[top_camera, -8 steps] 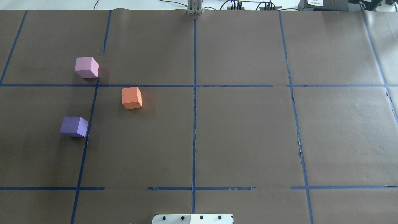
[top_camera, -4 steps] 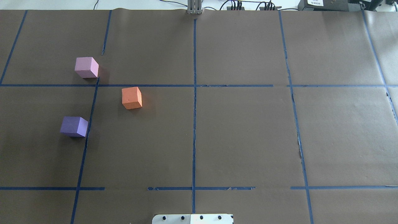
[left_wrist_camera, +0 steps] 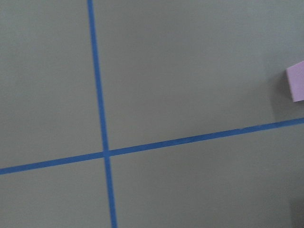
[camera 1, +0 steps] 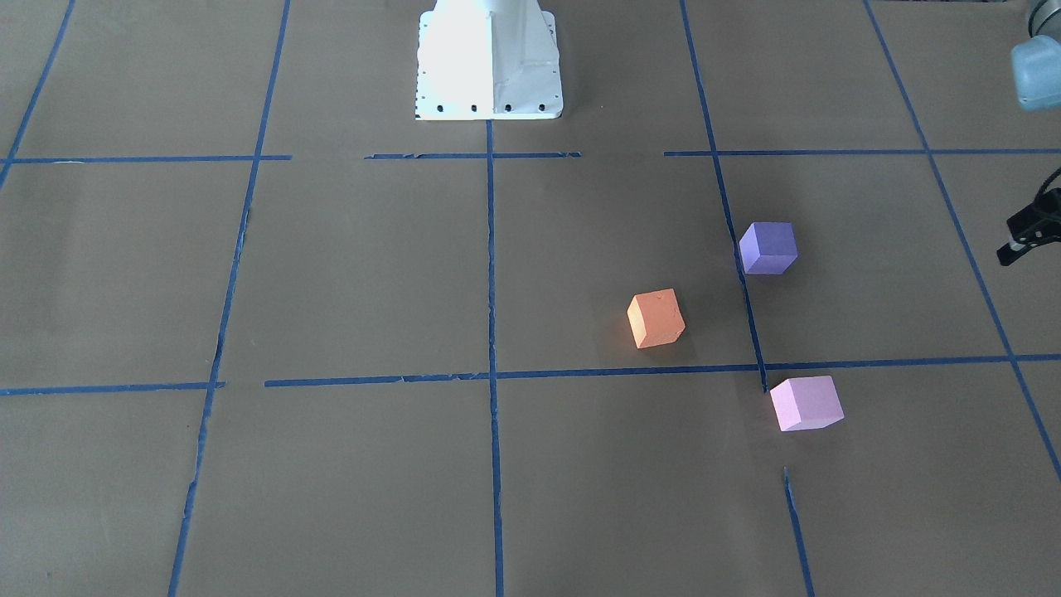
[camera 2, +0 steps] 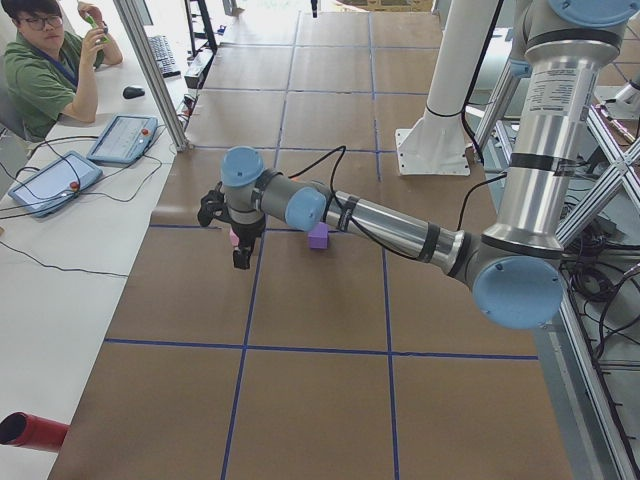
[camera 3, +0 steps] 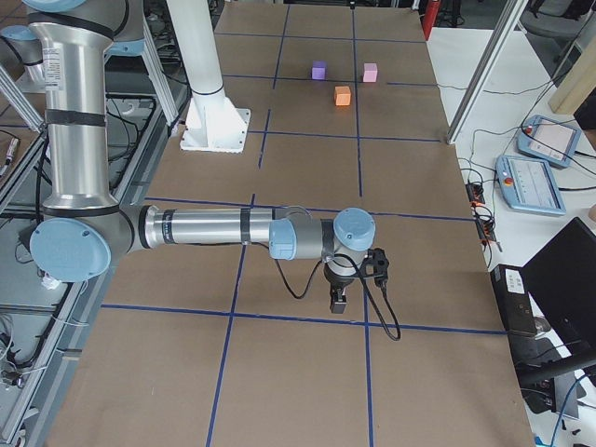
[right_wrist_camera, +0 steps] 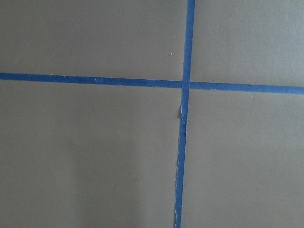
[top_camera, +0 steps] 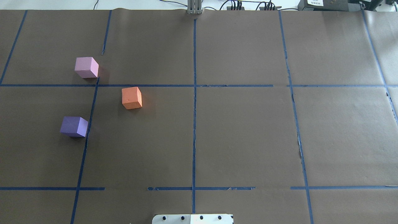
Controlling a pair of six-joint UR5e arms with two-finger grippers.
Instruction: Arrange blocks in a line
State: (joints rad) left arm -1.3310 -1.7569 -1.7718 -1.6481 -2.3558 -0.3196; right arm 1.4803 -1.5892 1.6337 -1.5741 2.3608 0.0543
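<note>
Overhead exterior: neither of my arms shows. The three blocks sit on the left half of the worktop (top_camera: 248,130), apart from one another and not in a line.
Pink block (top_camera: 86,67): farthest from my base, just beyond a crosswise tape line (top_camera: 140,85).
Orange block (top_camera: 131,97): on the near side of that crosswise strip, to the right of the other two.
Purple block (top_camera: 74,126): nearest my base, its right edge at a lengthwise strip.
Change since earlier: none in this view; all three blocks lie exactly where they lay 1.1 s and 0.5 s ago.
Left pincer (camera 2: 240,260): points down over the worktop near the pink block. My left wrist view catches only a corner of that block at its right edge. Whether the pincer is released or clenched, I cannot tell.
Right pincer (camera 3: 337,300): points down over bare worktop, well apart from the blocks. It shows only in the exterior right view, so I cannot tell its state.
</note>
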